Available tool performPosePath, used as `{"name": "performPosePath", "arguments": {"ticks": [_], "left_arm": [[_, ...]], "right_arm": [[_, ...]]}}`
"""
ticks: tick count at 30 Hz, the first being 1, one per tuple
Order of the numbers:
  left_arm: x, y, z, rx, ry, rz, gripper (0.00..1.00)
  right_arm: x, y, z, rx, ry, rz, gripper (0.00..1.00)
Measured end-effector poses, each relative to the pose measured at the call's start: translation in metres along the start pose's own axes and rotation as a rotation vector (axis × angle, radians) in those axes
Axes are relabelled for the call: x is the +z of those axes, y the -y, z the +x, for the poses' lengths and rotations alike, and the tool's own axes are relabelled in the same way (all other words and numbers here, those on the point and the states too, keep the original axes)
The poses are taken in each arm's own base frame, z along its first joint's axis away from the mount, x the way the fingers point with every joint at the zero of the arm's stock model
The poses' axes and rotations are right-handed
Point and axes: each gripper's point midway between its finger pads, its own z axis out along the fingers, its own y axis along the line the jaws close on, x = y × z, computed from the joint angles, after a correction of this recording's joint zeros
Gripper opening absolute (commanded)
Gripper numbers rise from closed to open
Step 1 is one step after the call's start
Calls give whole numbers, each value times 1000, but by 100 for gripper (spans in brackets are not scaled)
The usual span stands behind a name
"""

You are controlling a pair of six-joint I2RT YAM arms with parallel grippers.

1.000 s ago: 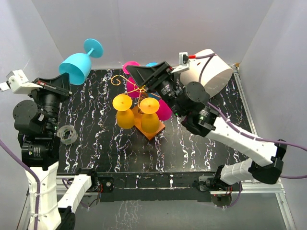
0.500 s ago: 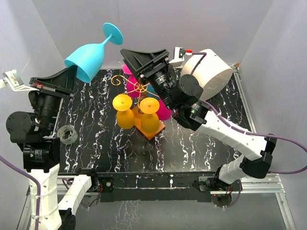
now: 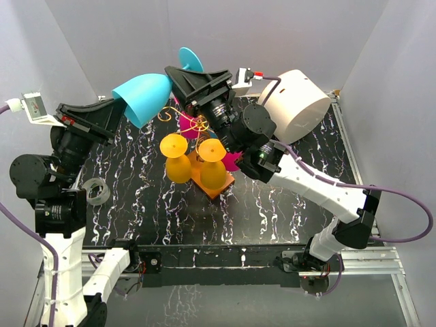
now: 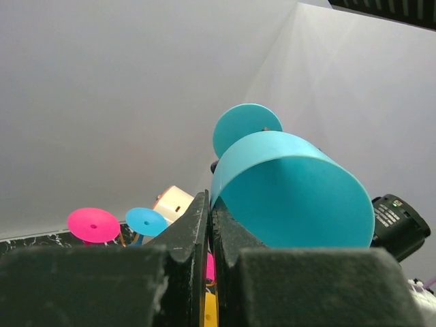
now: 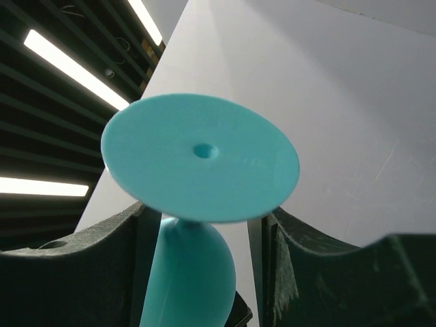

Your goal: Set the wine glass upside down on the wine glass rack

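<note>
step in hand, by my read: mid-air handover of the blue wine glass from l to r, ahead of hanging it. the glass is up off the surface, above & back-left of the rack. it lies roughly on its side, bowl toward the l arm, foot toward the r arm. not on the rack yet.

l hand: fingers together, clamped on the bowl's rim w/ the bowl wall pinched btw them. l arm is raised high, forearm reaching up & in toward the middle.

r hand: fingers apart, one each side of the stem just under the foot. the r wrist view shows a gap btw each finger and the stem, so no grip there yet. r arm stretches up & across from its base, over the rack, wrist aimed at the foot end.

next move prob calls for:
- r fingers to shut on the stem
- l to let go of the rim only after that
- r to turn the glass foot-up & slide the stem into a free wire arm

the rack carries yellow glasses on the near side & pink ones behind. can't tell which curl is free. tight spot, so the glass could knock its neighbours.
</note>
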Motion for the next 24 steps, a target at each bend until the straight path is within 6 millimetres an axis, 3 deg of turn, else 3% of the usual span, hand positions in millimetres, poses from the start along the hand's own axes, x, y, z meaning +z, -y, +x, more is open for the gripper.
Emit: {"name": "performPosePath", "arguments": {"ticks": [8,12,13,15,20,24], "left_arm": [[-9,12,4,35,-19,53,0],[-11,10,8,49,-24,52,0],[-11,10,8,52,-26,49,0],[-13,10,9,57,-29,47,9],[-21,12,10,64,-31,31,49],[-34,1,10,15,-46,-102,57]], "right_arm": [[0,-5,-3,62,26,-44,22],[-1,-7,-3,75,31,-63,1],[-1,-7,-3,79,32,-68,0],[-1,-9,-3,88,32,-82,0],[-4,-9,0,78,22,-106,0],[-5,-2,2,-6,17,-122,0]]}}
